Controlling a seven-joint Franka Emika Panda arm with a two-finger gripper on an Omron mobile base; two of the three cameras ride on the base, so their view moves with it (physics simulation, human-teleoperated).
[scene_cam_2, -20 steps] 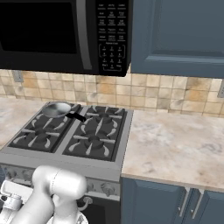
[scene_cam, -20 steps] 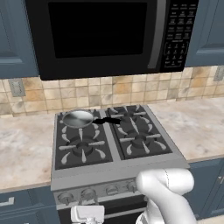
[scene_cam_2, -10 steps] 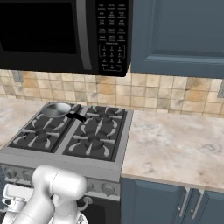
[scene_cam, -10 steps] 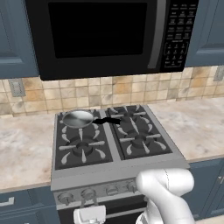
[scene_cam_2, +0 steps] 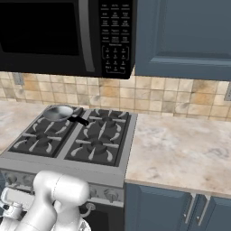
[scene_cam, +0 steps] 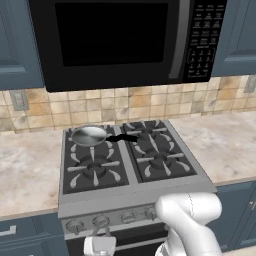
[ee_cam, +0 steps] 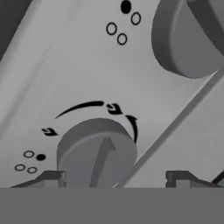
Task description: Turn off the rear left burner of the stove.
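the stove stands under a black microwave. its rear left burner carries a small pan. the gripper faces a knob, jaws spread either side. risk: turning a neighbouring knob, since all look alike.

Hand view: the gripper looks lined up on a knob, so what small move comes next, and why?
Probably ease the gripper straight forward until its fingertips bracket the knob, then close. That knob sits left of centre between the two tips, which stand apart on either side without gripping it. The dot marking beside it has its upper right dot filled; whether that means the rear left burner I cannot tell.
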